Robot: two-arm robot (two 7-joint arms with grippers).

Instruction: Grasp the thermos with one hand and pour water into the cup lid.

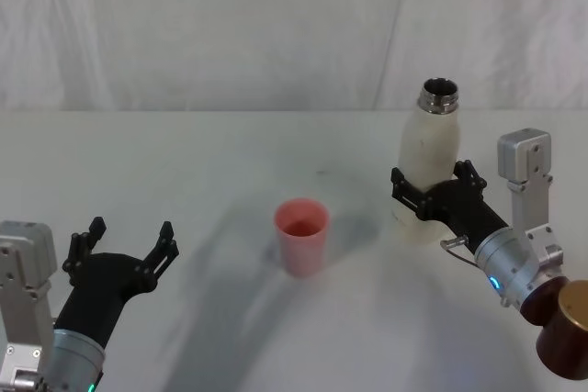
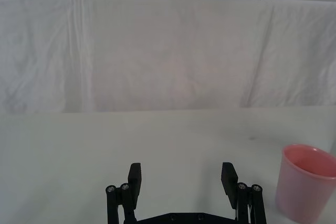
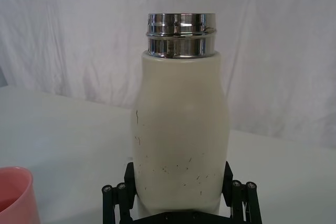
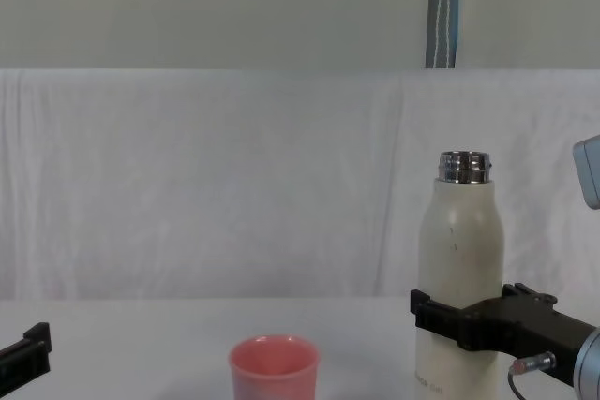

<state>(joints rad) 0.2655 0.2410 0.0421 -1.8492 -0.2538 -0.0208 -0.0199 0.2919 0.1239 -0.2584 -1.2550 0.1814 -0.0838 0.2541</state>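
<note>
Thermos [image 1: 428, 164], a tall cream-white matte bottle with rounded shoulders, a shiny threaded steel neck and small dark scuffs, stands upright and uncapped on the white table [image 1: 220, 144], to the robot's right of centre. Right gripper [image 1: 430, 199], black, clamp-like, on a grey metal arm, has its jaws set around the lower body of the bottle, one on each side; in the right wrist view the fingers [image 3: 128, 174] sit against the bottle's flanks. Contact appears made, so the grasp is judged closed on the thermos, though firmness cannot be confirmed. Whether the base has left the table cannot be told.

Cup lid [image 1: 301, 235], a small pink plastic cup with a round rim, stands upright and open near the table's centre, to the left of the thermos and well apart from it.

Left gripper [image 1: 124, 247], also black, hangs over the near left of the table with its jaws spread wide and nothing between them, apart from the cup.

Risks noted, as judgement. The grip sits low on a tall, smooth bottle: on tilting, the upper weight may rotate it within the jaws or let it slip. The cup is light and unrestrained; a touch from the steel neck or a hard stream could tip it. Its narrow mouth leaves little margin, so an early tilt would spill on the table.
</note>
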